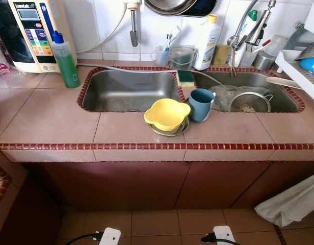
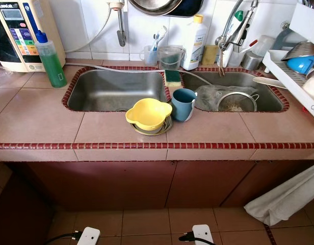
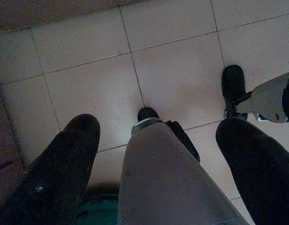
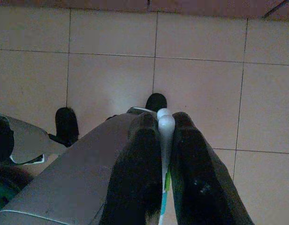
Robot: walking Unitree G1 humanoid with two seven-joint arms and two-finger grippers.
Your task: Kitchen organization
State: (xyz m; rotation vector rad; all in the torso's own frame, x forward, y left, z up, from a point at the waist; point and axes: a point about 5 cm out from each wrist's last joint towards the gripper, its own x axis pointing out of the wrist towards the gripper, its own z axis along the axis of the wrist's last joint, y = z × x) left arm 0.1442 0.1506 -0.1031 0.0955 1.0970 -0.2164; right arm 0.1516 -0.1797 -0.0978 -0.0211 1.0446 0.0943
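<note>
Hanging by the floor, the right pincer (image 4: pixel 165 140) pinches what looks like a toothbrush (image 4: pixel 165 125), best lifted upright toward the cup (image 1: pixel 160 54) behind the sink (image 1: pixel 127 92); the left pincer (image 3: pixel 158 145) gapes empty.

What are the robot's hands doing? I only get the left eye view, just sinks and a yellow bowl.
Observer: The right gripper hangs over the floor tiles, jaws shut on a thin white stick, maybe a toothbrush.
Operator: And the other one?
Observer: The left gripper hangs low too, with its jaws wide apart and holding nothing.
</note>
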